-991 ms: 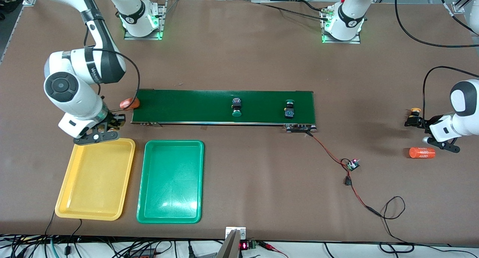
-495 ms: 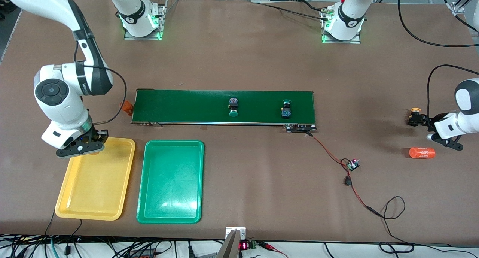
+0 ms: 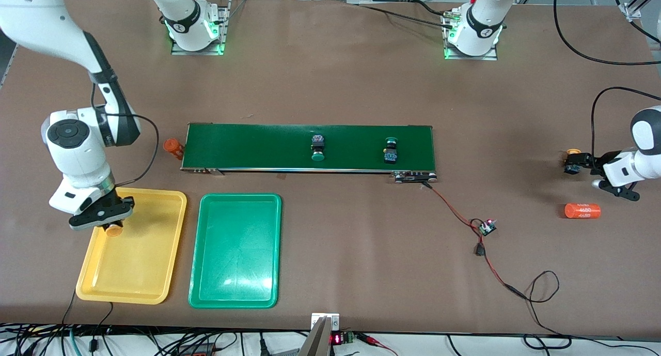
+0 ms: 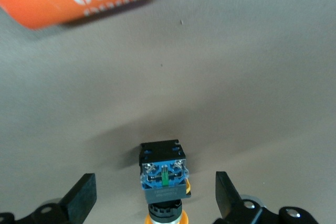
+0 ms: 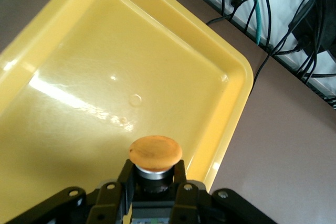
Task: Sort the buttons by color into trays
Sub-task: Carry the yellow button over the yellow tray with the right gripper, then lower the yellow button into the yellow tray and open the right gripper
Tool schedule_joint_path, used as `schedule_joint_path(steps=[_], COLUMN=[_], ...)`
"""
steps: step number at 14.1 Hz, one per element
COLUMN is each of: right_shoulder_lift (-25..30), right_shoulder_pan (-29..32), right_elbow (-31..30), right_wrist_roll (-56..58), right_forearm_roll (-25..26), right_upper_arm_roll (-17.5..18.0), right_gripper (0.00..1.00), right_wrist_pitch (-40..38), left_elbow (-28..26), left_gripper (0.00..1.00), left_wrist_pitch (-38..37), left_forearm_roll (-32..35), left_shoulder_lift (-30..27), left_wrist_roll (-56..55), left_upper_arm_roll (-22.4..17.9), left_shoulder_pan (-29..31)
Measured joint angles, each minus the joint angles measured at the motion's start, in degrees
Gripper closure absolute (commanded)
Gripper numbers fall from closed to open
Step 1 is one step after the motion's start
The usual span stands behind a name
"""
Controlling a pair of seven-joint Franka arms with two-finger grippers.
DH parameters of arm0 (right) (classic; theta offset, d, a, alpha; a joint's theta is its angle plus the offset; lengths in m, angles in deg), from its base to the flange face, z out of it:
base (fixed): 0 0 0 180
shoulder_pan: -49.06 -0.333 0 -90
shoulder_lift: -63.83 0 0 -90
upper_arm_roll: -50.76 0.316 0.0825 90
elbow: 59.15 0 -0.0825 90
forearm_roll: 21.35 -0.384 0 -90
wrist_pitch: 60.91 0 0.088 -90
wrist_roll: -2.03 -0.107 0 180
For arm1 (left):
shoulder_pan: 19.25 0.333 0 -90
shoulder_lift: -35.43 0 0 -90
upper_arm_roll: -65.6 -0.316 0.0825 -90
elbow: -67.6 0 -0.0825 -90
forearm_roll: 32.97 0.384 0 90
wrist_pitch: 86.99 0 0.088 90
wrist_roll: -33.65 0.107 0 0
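Right tool (image 3: 106, 222) pinching yellow button (image 5: 155, 154) over yellow tray (image 3: 155, 273), green tray (image 3: 235, 294) bare, left tool (image 4: 156, 199) spread.

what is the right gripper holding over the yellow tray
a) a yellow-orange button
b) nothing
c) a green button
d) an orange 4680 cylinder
a: the right gripper is shut on a yellow-orange button, its round cap showing between the fingers, above the yellow tray; both green buttons lie on the conveyor belt.
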Motion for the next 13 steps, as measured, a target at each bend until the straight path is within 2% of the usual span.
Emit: schedule_joint_path(steps=[2, 3, 4, 5, 7, 9, 12, 13], right_shoulder_lift=[-2.4, -3.1, -3.5, -3.6, -3.7, -3.7, -3.5, -3.4], right_shoulder_pan=[1.4, 1.5, 1.5, 1.5, 1.5, 1.5, 1.5, 1.5], right_elbow=[0.1, 0.3, 0.4, 0.4, 0.4, 0.5, 0.5, 0.5], right_wrist_roll=[0.2, 0.2, 0.2, 0.2, 0.2, 0.3, 0.3, 0.3], right_forearm_roll=[0.5, 0.5, 0.5, 0.5, 0.5, 0.6, 0.7, 0.7], right_upper_arm_roll=[0.0, 0.0, 0.1, 0.2, 0.4, 0.4, 0.5, 0.5], right_gripper=[0.63, 0.47, 0.26, 0.13, 0.08, 0.07, 0.08, 0.08], right_wrist_pitch=[3.6, 4.4, 4.6, 4.6, 4.8, 5.1, 5.2, 5.2], left_elbow=[-0.4, -0.5, -0.6, -0.7, -0.8, -1.0, -1.2, -1.2], left_gripper=[0.00, 0.08, 0.16, 0.24, 0.41, 0.59, 0.93, 0.98], left_wrist_pitch=[0.0, 0.0, 0.0, 0.0, 0.3, 0.7, 0.9, 1.0], left_forearm_roll=[0.0, 0.0, 0.0, 0.0, 0.0, 0.7, 1.5, 1.5], left_shoulder_lift=[0.1, 0.1, 0.1, 0.1, 0.2, 0.2, 0.1, 0.1], left_wrist_roll=[0.0, 0.0, 0.0, 0.0, 0.0, 0.1, 0.1, 0.1], left_upper_arm_roll=[0.0, 0.0, 0.0, 0.0, 0.0, 0.0, 0.0, 0.0], left_shoulder_pan=[0.1, 0.1, 0.1, 0.1, 0.1, 0.1, 0.2, 0.3])
